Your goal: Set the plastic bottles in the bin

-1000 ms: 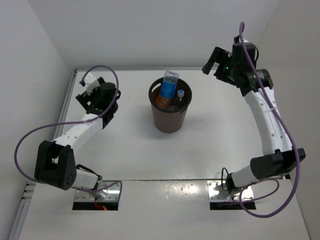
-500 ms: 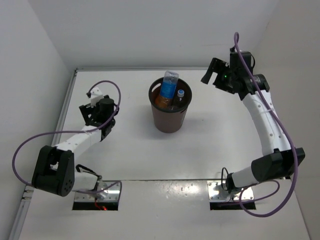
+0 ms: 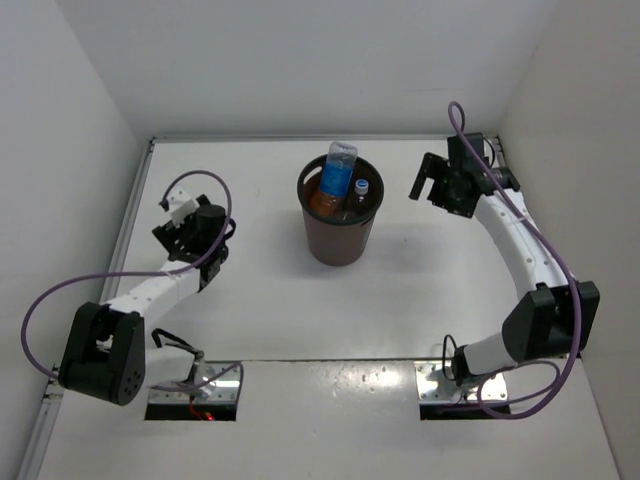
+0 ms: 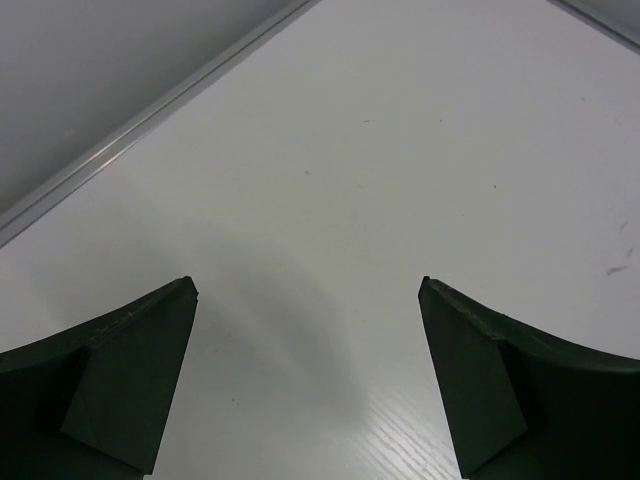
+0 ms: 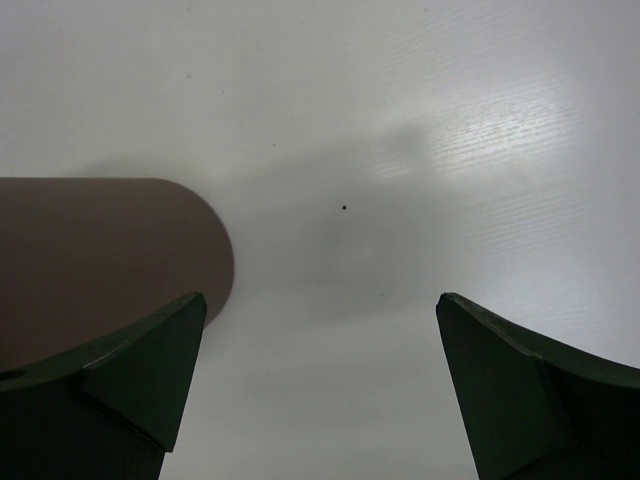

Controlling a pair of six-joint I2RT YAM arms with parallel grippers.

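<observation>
The dark brown bin (image 3: 339, 238) stands at the middle of the table. Bottles stand inside it: the clear one with a blue label (image 3: 337, 172) sticks up above the rim, its lower end (image 3: 325, 201) is orange, and a clear one with a blue cap (image 3: 361, 187) is at the right. The red-white labelled bottle is hidden. My left gripper (image 3: 170, 222) is open and empty, left of the bin (image 5: 100, 260), which shows as a brown wall in the right wrist view. My right gripper (image 3: 423, 178) is open and empty, right of the bin.
White walls close the table on the left, back and right. A metal rail (image 4: 150, 110) runs along the table's left edge, near the left gripper. The arm bases (image 3: 195, 385) are at the near edge.
Both arms have drawn back and lowered: the left gripper moved toward the near left, the right gripper came down and toward the right of the bin. The bin and bottles have not moved.
</observation>
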